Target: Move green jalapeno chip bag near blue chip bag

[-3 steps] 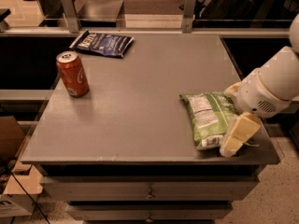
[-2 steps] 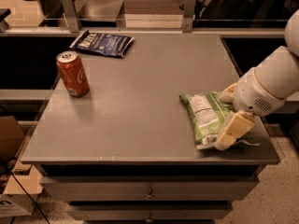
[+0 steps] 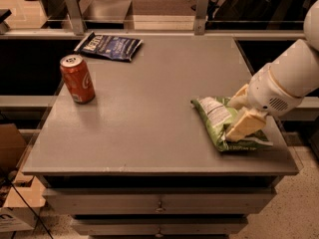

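Gripper (image 3: 232,119): low over the right side of the table (image 3: 149,118), at the end of a thick white arm (image 3: 291,76) reaching in from the right edge.
Fingers (image 3: 244,126): cream-coloured and spread apart, one at the green bag's far edge, the other slanting across its near half, with the bag between them.
Green bag (image 3: 213,118): puffy, squeezed and buckled between the fingers near the table's right front corner, white label panel facing up.
Blue bag (image 3: 110,46): dark and flat, at the far left corner of the table, white lettering toward its left end, well apart from the green bag.
Can (image 3: 77,78): red, upright, near the left edge, just in front of the blue bag and not touching it.
Table: grey top, with drawers (image 3: 159,203) under the front edge.
Beyond the table: a rail with two upright metal posts (image 3: 201,11).
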Action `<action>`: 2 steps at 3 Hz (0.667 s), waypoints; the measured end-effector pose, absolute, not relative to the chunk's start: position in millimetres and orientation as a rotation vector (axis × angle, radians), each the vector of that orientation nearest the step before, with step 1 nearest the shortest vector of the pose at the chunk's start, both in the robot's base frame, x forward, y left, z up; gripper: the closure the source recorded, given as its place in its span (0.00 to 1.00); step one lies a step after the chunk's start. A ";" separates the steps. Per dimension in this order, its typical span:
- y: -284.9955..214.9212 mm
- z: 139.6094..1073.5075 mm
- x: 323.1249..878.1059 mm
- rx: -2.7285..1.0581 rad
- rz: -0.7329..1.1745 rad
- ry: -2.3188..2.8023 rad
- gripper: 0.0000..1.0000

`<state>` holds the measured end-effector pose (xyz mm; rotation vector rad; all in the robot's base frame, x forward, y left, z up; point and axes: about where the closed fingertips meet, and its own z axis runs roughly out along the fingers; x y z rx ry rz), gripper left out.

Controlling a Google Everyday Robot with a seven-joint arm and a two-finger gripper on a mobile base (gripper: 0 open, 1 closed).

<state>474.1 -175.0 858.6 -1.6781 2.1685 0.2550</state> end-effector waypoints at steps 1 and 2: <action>-163.9 881.0 487.0 -1.692 0.228 2.106 0.87; -147.5 921.7 515.8 -1.694 0.195 1.989 1.00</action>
